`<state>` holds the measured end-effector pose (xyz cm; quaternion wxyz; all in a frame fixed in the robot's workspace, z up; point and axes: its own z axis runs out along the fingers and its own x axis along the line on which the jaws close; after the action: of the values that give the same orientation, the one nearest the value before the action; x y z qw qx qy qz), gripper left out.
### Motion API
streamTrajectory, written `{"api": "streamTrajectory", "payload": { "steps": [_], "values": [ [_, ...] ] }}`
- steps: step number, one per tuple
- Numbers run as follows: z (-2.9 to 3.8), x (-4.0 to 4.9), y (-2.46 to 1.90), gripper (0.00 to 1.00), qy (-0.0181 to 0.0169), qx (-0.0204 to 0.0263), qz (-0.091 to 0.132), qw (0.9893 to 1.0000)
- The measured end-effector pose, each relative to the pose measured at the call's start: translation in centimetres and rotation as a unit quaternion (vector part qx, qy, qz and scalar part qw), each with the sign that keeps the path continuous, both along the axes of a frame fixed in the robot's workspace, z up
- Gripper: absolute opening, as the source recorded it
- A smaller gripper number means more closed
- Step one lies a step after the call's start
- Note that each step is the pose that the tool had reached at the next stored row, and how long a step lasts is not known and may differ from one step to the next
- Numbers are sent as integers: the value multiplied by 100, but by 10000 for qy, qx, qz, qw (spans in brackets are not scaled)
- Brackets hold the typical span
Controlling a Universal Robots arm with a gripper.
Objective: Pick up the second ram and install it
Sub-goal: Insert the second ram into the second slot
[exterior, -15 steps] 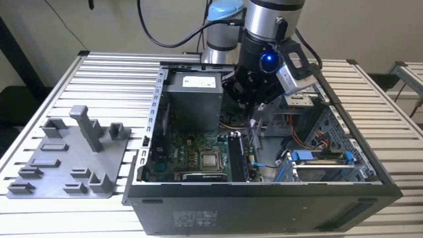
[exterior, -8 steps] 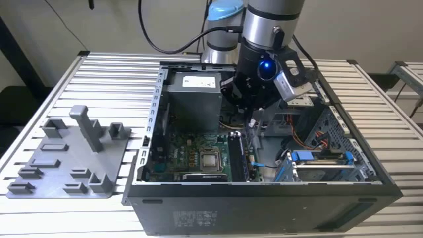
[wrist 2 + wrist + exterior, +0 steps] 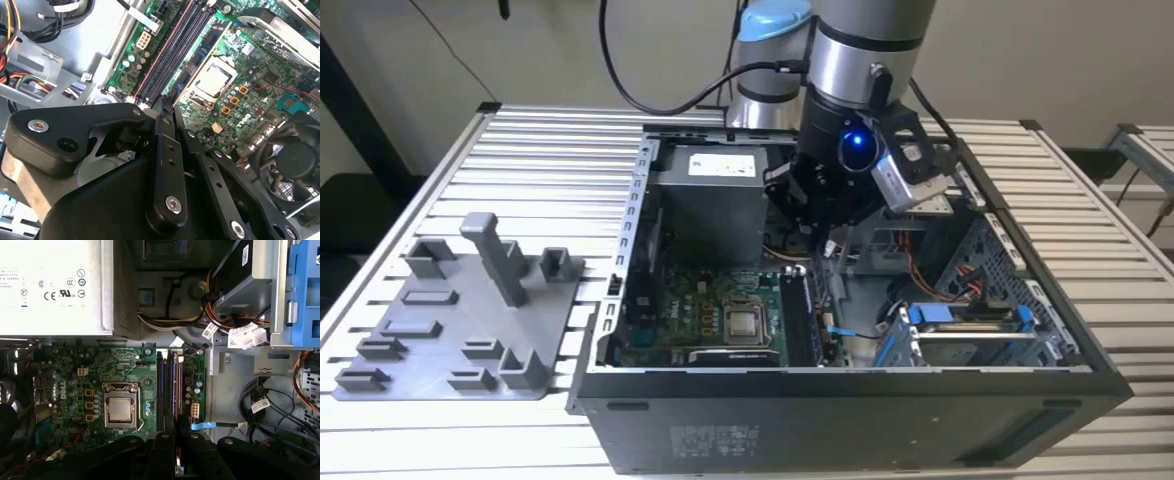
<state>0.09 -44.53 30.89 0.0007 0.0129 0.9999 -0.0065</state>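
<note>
Pinched together, the jaws of the gripper [image 3: 826,238] look closed on a thin dark strip, though in the exterior view that strip is too slim and shadowed to make out clearly. The gripper hangs inside an open computer case [image 3: 854,405] that lies on a slatted table [image 3: 534,150]. The case holds a green motherboard [image 3: 700,300] with a square processor socket [image 3: 744,322], a grey power supply [image 3: 710,170] at the far end, and a blue drive bracket [image 3: 961,315] toward the exterior view's right. A grey parts fixture [image 3: 454,320] sits beside the case on the exterior view's left, apart from it. In the second wrist view the black fingers [image 3: 165,150] converge on the second ram [image 3: 166,96], its chip-covered face showing, and a long length of it reaches out beyond them toward the processor socket. The ram appears alongside the long black memory slots [image 3: 172,55], and whether it touches them cannot be told. A cooling fan [image 3: 292,162] is cut off at the frame edge. In the first wrist view the gripper [image 3: 176,437] covers the near ends of the memory slots [image 3: 167,390], and the ram [image 3: 176,460] shows as a narrow sliver between the fingers. Bundled cables [image 3: 220,315] crowd the space beside the power supply [image 3: 55,285].
</note>
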Motion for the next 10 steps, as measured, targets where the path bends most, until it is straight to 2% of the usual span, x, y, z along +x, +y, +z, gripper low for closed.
{"api": "streamTrajectory", "payload": {
  "steps": [10],
  "values": [
    [-35,-1,-6,14,1,1,0,10000]
  ]
}}
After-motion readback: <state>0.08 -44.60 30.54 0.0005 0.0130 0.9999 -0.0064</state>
